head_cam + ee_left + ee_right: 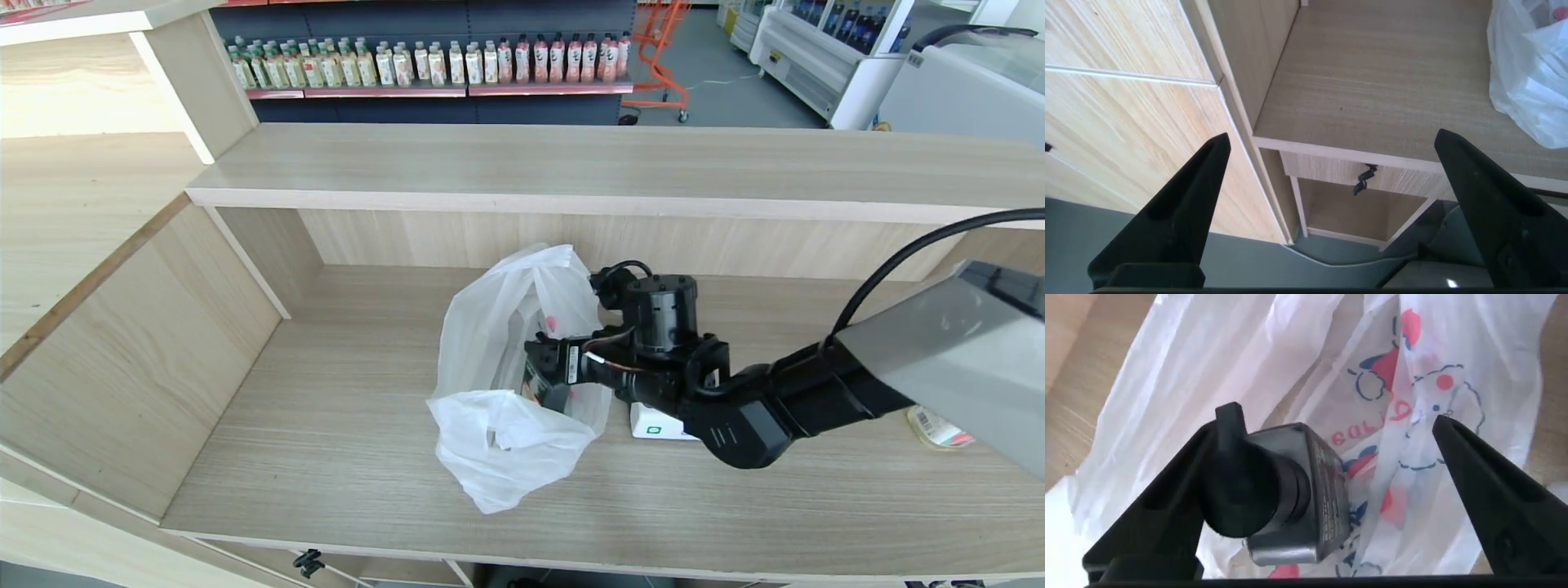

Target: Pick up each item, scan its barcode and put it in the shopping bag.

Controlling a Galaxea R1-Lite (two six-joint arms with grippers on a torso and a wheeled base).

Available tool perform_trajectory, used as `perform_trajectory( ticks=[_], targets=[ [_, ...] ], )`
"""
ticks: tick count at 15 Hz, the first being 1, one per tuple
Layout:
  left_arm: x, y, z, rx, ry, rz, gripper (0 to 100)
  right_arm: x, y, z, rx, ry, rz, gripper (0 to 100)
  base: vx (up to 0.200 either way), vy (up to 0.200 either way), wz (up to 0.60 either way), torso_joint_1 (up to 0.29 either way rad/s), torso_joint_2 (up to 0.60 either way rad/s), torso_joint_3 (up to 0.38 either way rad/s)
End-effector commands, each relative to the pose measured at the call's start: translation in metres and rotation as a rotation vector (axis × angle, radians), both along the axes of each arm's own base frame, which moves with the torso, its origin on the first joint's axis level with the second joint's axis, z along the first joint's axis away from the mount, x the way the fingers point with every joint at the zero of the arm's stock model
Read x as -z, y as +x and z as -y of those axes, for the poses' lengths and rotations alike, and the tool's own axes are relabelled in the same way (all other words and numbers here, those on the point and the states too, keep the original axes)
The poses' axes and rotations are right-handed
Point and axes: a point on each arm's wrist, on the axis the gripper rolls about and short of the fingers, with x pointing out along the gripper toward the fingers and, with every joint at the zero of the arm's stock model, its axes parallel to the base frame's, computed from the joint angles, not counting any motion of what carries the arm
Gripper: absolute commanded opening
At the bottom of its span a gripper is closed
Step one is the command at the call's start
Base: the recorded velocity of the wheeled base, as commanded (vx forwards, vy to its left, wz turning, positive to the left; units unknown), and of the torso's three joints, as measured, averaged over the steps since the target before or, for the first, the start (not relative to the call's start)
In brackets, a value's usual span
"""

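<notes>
Off the near edge of the table [326, 457], the left pincer [1333, 139] is held open out of the way, and farther in the right pincer [1331, 429] is spread wide inside the shopping bag [490, 457] so the grey bottle [1290, 498] can be left there.

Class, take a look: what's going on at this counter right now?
The right gripper is at the mouth of the white shopping bag on the counter, jaws open on either side of a grey bottle with a black pump top inside the bag. A white box and a labelled item lie to the bag's right. The left gripper hangs open off the counter's front edge.
</notes>
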Motion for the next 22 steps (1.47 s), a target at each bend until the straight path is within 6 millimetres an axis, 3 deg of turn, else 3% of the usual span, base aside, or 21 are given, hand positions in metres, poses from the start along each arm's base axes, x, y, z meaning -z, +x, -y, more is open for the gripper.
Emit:
perform_trajectory(
  ticks=[1, 2, 3, 5, 9, 11, 15, 18, 22],
  targets=[
    [0.0, 0.0, 0.0, 0.001, 0.0, 0.0, 100, -0.066, -0.033, 0.041, 0.021, 0.199, 0.025, 100, 0.0, 0.0, 0.0, 0.0, 0.0, 0.0],
    [0.0, 0.0, 0.0, 0.001, 0.0, 0.0, 100, -0.087, -0.051, 0.051, -0.021, 0.252, 0.038, 100, 0.0, 0.0, 0.0, 0.0, 0.0, 0.0],
    [0.0, 0.0, 0.0, 0.001, 0.0, 0.0, 100, -0.116, -0.088, 0.075, -0.056, 0.283, 0.059, 100, 0.0, 0.0, 0.0, 0.0, 0.0, 0.0],
    [0.0, 0.0, 0.0, 0.001, 0.0, 0.002, 100, -0.137, -0.124, 0.099, -0.053, 0.307, 0.1, 100, 0.0, 0.0, 0.0, 0.0, 0.0, 0.0],
    [0.0, 0.0, 0.0, 0.001, 0.0, 0.0, 100, -0.126, -0.162, 0.151, 0.066, 0.274, 0.084, 100, 0.0, 0.0, 0.0, 0.0, 0.0, 0.0],
    [0.0, 0.0, 0.0, 0.001, 0.0, 0.0, 100, -0.12, -0.176, 0.164, 0.096, 0.254, 0.056, 100, 0.0, 0.0, 0.0, 0.0, 0.0, 0.0],
    [0.0, 0.0, 0.0, 0.0, -0.007, 0.003, 100, -0.119, -0.182, 0.167, 0.1, 0.246, 0.04, 100, 0.0, 0.0, 0.0, 0.0, 0.0, 0.0],
    [0.0, 0.0, 0.0, 0.0, -0.016, 0.004, 100, -0.116, -0.18, 0.167, 0.109, 0.24, 0.03, 100, -0.2, 0.0, 0.0, 0.004, 0.0, -0.002],
    [0.0, 0.0, 0.0, 0.0, -0.013, 0.003, 100, -0.105, -0.174, 0.18, 0.187, 0.189, 0.005, 100, -0.05, 0.0, 0.0, 0.001, 0.0, -0.002]
  ],
)
